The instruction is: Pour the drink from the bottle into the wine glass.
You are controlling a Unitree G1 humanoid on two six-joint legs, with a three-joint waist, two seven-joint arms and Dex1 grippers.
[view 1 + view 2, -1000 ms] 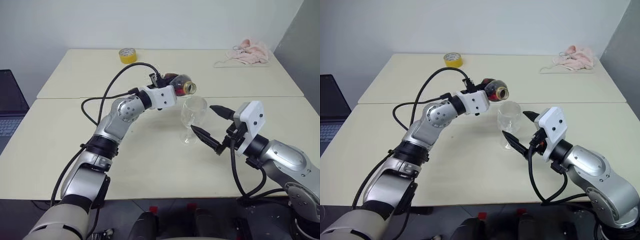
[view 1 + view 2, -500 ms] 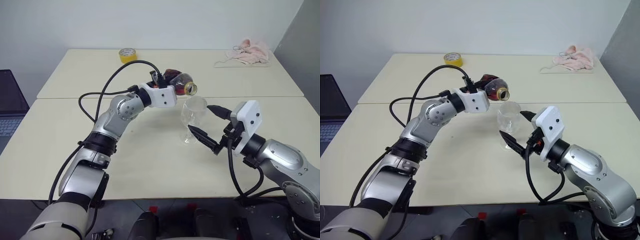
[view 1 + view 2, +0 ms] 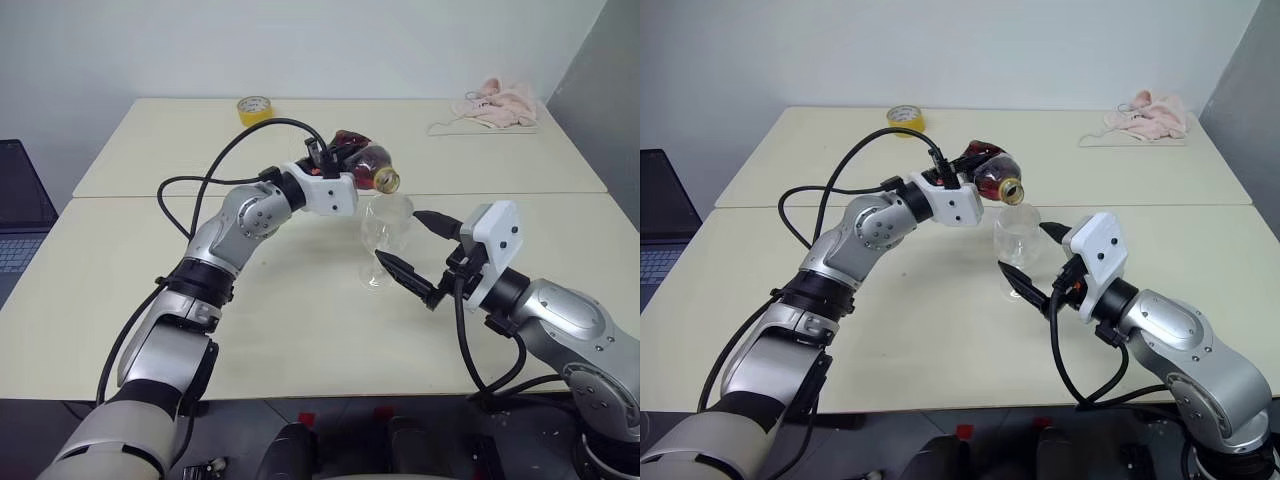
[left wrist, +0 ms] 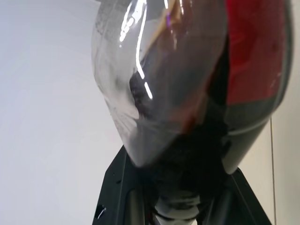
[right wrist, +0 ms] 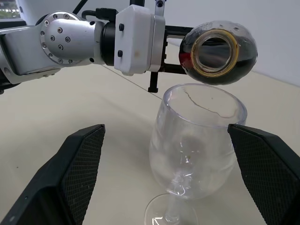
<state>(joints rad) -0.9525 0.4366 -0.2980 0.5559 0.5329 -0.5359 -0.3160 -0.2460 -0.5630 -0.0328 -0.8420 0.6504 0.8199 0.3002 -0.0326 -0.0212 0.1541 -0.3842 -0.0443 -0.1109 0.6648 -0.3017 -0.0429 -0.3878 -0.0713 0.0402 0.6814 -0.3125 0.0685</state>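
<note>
A: Colours? The bottle is clear with a red label, and the drink inside is almost black.

B: Wine glass is colourless, desk pale cream, tape roll yellow, cloth pink.

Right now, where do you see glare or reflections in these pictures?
Left wrist view: white streaks of glare run down the bottle. Right wrist view: small highlights glint on the wine glass bowl. Head views: even light, no strong glare on the table.

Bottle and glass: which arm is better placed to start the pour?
Left. Its end effector is shut on the bottle, tipped with its mouth over the glass. The right end effector is open around the glass.
</note>
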